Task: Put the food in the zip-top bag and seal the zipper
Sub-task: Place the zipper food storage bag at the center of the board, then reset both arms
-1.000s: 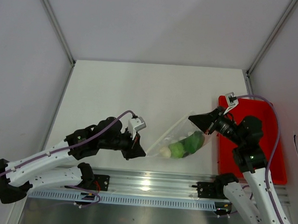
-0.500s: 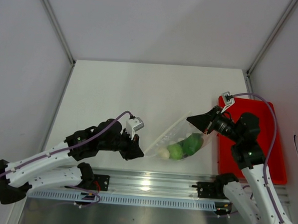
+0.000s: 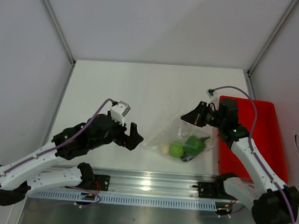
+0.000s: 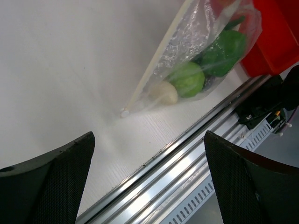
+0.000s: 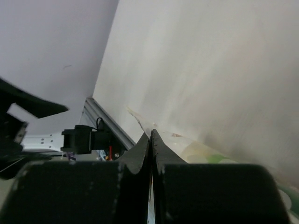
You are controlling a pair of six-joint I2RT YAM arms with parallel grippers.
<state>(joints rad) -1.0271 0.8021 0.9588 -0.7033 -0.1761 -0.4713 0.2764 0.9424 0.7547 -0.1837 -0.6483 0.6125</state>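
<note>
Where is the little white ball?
From above, the white ball sits inside the clear bag, at its left end, beside the bright green piece.

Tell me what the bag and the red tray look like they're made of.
The zip-top bag: thin clear plastic film, glossy; it crinkles, glints, and the food shows through. The red tray: probably rigid moulded plastic, smooth, with a raised rim.

Red rectangular plastic tray (image 3: 276,128) lies flat at the right edge of the white tabletop (image 3: 140,91), its long side along that edge. One corner shows upper right in the left wrist view. Silver aluminium rail (image 3: 151,180) runs along the tabletop's near edge, with a slotted grey strip (image 3: 135,199) just in front. White panels (image 3: 159,27) wall the back and sides.
</note>
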